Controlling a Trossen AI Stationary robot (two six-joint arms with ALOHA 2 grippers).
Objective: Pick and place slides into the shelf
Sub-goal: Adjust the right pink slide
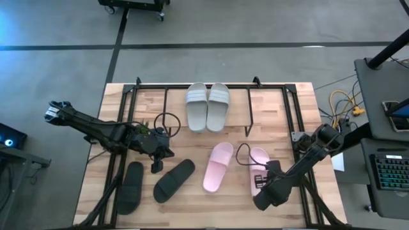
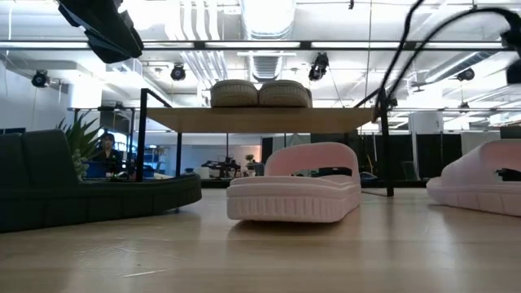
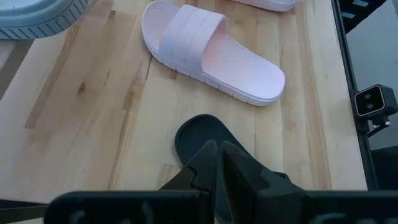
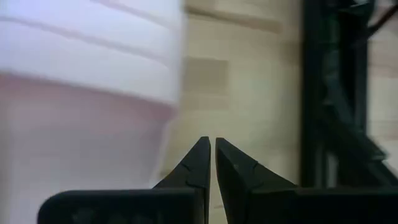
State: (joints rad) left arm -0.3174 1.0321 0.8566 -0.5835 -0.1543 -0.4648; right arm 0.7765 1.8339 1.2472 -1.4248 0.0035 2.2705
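Resting on the shelf (image 1: 192, 89) top board: 2 grey-green slides (image 1: 207, 105), side by side. Lying on the bench (image 1: 192, 211): 2 black slides (image 1: 174, 179) and 2 pink slides (image 1: 218, 167) (none gripped). Hovering above them, left end effector (image 1: 155, 167) and right end effector (image 1: 261, 199), both closed, empty.

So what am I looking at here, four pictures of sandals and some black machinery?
It is one table filmed by four cameras: one overhead, one at table height, one on each robot wrist. Two dark jointed arms work there. The left hand is shut and empty above the black rubber slides, and the right hand is shut and empty beside the pink foam slides. The pale grey-green slides already sit on the small black-framed shelf with a wooden top. Everything rests on the light wooden table.
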